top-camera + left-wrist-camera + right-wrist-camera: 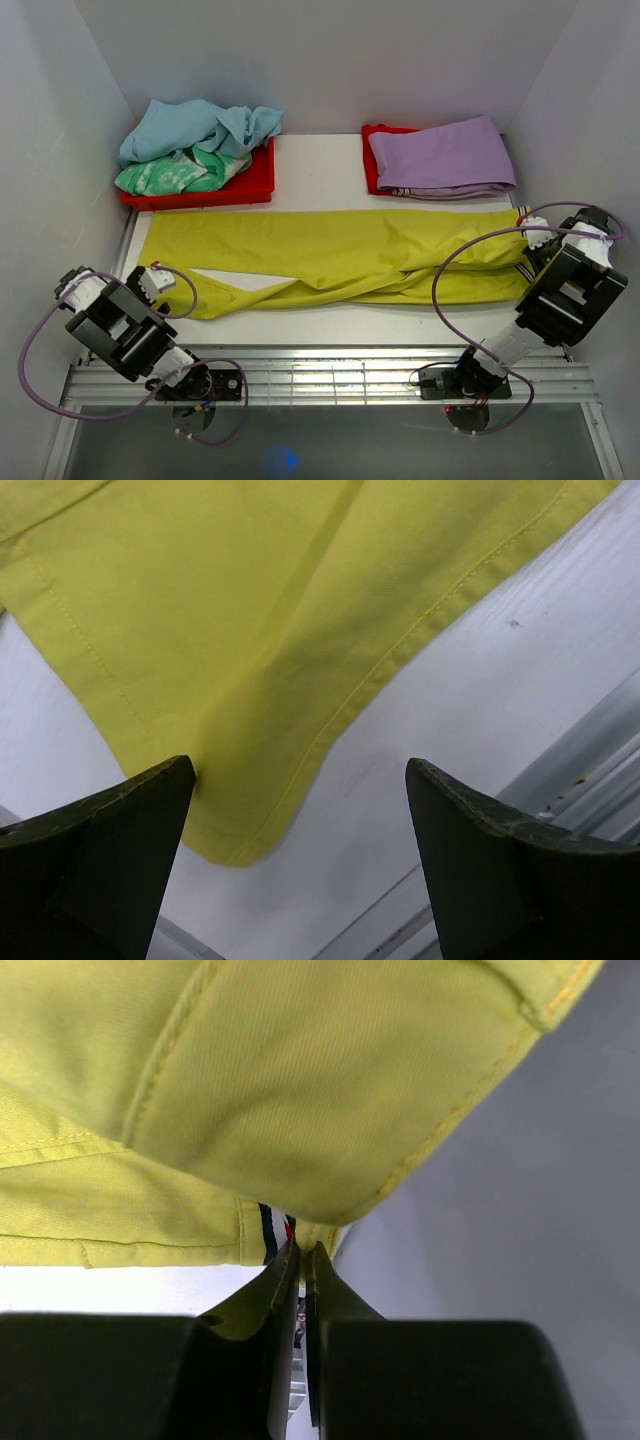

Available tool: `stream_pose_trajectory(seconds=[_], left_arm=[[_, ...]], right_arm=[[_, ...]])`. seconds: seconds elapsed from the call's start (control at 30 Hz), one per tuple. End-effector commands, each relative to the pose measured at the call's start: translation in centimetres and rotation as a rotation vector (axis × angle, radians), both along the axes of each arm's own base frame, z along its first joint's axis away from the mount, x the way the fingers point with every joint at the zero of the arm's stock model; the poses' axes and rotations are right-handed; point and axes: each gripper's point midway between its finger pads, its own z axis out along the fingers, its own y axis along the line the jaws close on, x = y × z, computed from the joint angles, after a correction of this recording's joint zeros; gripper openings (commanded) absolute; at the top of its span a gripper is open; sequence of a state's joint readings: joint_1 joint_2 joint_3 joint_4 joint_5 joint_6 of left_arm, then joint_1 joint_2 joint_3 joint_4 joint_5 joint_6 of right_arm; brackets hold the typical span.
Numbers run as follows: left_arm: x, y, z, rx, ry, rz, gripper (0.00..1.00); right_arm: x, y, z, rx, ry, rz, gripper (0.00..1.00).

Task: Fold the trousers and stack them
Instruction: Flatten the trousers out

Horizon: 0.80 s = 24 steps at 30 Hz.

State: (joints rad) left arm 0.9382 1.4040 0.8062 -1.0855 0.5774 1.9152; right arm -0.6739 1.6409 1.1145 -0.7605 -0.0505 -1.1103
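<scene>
Yellow trousers point(340, 255) lie stretched across the white table, waistband at the right, leg ends at the left. My right gripper point(533, 240) is shut on the waistband edge; in the right wrist view the jaws point(302, 1250) pinch the yellow cloth point(300, 1090) beside a striped label. My left gripper point(160, 283) is open just above the near leg end; in the left wrist view the fingers point(130, 820) straddle the yellow hem corner point(240, 820) without holding it. Folded lilac trousers point(440, 155) lie on a red tray at the back right.
A red tray point(250, 185) at the back left holds a heap of light blue and green clothes point(190, 145). White walls close in the left, right and back. A metal slatted rail point(330, 375) runs along the table's near edge.
</scene>
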Motion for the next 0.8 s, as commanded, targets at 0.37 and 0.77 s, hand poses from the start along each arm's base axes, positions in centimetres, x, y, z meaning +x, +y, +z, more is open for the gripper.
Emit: stream_pose_trajectory(seconds=[0.37,0.77], left_arm=[[0.3,0.9,-3.0,0.138,-0.046,-0.152,0.00],[5.3,1.9,8.3,-0.197,0.062,0.175,0.00]], right_arm=[[0.5,-0.4,1.6,-0.008,-0.030,-0.005,0.08],[0.9,-1.1,1.8,-0.049,-0.046,0.024,0.08]])
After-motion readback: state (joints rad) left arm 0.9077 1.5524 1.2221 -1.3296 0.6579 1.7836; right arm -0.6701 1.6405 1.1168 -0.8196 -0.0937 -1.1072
